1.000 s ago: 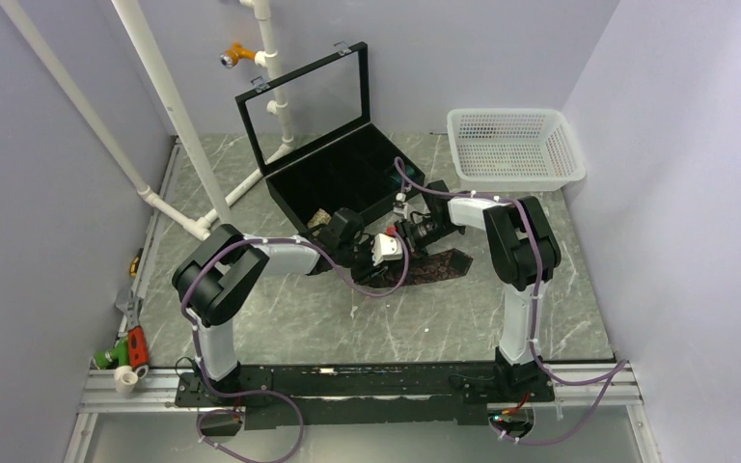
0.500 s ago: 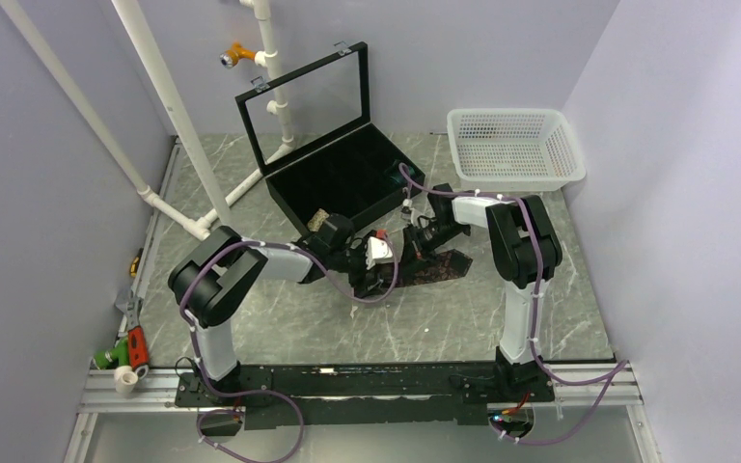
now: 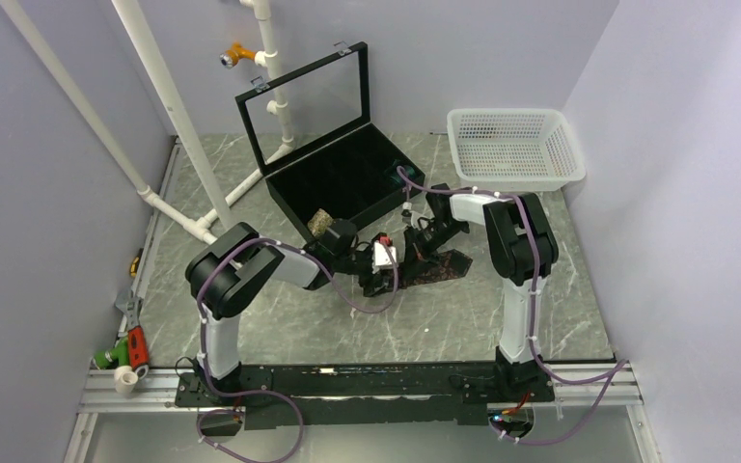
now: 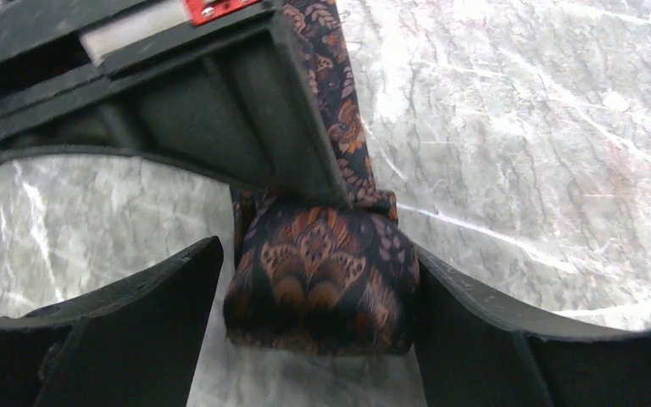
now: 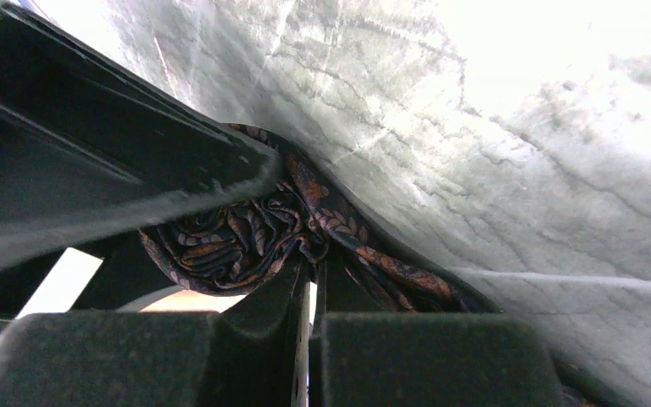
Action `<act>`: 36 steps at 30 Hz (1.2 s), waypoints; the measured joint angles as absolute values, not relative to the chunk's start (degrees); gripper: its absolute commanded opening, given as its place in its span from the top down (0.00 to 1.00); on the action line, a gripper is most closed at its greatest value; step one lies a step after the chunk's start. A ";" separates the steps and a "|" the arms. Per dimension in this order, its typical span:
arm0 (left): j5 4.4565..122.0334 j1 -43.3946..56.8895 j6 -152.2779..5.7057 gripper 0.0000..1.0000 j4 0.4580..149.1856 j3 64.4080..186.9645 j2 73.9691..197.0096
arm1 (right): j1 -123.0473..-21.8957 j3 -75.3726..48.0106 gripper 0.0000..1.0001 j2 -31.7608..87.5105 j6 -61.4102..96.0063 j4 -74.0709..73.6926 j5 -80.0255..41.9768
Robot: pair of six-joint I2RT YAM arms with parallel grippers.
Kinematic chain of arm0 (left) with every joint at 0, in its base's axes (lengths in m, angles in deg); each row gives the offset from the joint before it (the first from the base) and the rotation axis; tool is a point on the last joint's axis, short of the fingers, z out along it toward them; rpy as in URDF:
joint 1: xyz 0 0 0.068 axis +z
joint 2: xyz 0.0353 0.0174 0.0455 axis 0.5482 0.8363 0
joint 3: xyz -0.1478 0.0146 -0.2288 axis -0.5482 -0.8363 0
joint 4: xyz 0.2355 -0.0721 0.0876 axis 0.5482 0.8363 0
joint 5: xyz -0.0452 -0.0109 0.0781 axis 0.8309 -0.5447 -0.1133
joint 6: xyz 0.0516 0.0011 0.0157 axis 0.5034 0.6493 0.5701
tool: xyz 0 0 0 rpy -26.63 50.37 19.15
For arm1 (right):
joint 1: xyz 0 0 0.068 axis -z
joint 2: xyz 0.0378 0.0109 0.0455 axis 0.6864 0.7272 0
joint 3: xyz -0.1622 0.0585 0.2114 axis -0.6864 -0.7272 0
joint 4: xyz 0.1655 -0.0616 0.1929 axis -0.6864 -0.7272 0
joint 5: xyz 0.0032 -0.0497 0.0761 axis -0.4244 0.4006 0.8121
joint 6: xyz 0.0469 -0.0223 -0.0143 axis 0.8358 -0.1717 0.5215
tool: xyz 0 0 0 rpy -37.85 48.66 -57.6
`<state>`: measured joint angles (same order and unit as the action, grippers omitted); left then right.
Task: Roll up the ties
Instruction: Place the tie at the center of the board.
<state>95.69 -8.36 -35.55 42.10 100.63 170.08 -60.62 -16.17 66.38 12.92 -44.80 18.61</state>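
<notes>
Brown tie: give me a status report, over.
Left gripper open, fingers flanking brown tie at its rolled end. Right gripper shut on that roll. Tail unrolled, flat on table. Nothing seen blocking.

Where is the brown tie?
In the top view, the brown tie lies in the middle, just in front of the black box; its rolled end sits inside the open left gripper, pinched by the right gripper.

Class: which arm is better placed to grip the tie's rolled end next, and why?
Probably the left: the left fingers stand open, flanking the roll of the paisley tie; the right fingers are shut on it.
</notes>
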 measured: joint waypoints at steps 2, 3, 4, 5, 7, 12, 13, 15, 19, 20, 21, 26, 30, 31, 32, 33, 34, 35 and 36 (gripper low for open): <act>95.69 -9.17 -34.55 0.39 42.62 101.77 171.32 | -60.62 -15.47 1.00 66.93 12.46 -45.72 18.83; 95.74 -9.65 -33.72 0.47 43.39 102.60 171.78 | -60.62 -15.14 1.00 67.17 12.13 -46.14 18.96; 95.65 -9.91 -33.39 0.54 43.91 103.08 171.96 | -60.62 -15.01 1.00 67.24 11.87 -46.33 19.03; 95.69 -10.19 -32.80 0.63 45.09 103.62 172.00 | -60.62 -14.97 1.00 67.24 11.50 -46.38 19.07; 95.54 -10.43 -31.90 0.74 46.23 104.04 172.00 | -60.54 -14.86 0.94 67.21 10.58 -47.03 19.07; 97.22 -9.67 -32.19 0.81 46.84 104.15 172.00 | -58.96 -15.71 0.73 64.79 9.07 -47.34 19.44; 97.88 -9.28 -32.39 0.81 47.12 104.15 171.98 | -58.17 -15.91 0.71 63.83 8.96 -47.17 19.55; 99.52 -8.34 -32.63 0.81 47.60 104.10 171.98 | -55.79 -16.00 0.71 61.51 8.90 -46.77 19.73; 102.16 -7.07 -32.56 0.81 48.63 103.93 171.98 | -51.97 -15.97 0.75 57.77 8.68 -44.89 18.22; 102.58 -6.92 -32.54 0.81 49.00 103.95 171.91 | -51.90 -16.00 0.76 57.77 8.68 -44.46 17.61; 102.80 -6.83 -32.56 0.81 49.37 103.95 171.78 | -52.12 -16.13 0.78 57.99 8.70 -44.00 16.91; 101.90 -6.72 -36.63 0.76 51.32 103.93 170.76 | -53.96 -18.71 0.81 60.94 8.88 -41.66 12.64; 98.45 -6.52 -44.67 0.75 52.22 103.38 169.07 | -53.96 -18.95 0.82 61.66 9.23 -41.81 14.02; 97.55 -6.52 -46.81 0.74 52.39 103.38 168.66 | -53.93 -19.06 0.82 61.69 9.27 -41.72 14.11; 96.68 -6.52 -48.60 0.73 52.39 103.34 168.29 | -53.93 -19.23 0.82 61.69 9.31 -41.55 14.20; 95.65 -6.50 -50.68 0.72 52.37 103.25 167.81 | -53.96 -19.41 0.82 61.66 9.42 -41.48 14.33; 94.86 -6.46 -52.10 0.72 52.13 102.97 167.32 | -54.00 -19.56 0.82 61.66 9.51 -41.42 14.52; 93.59 -6.43 -53.50 0.72 51.74 102.38 166.60 | -54.04 -19.76 0.82 61.64 9.60 -41.31 14.81; 92.33 -6.48 -54.40 0.73 51.63 101.88 165.93 | -54.17 -20.02 0.82 61.64 9.64 -41.24 15.18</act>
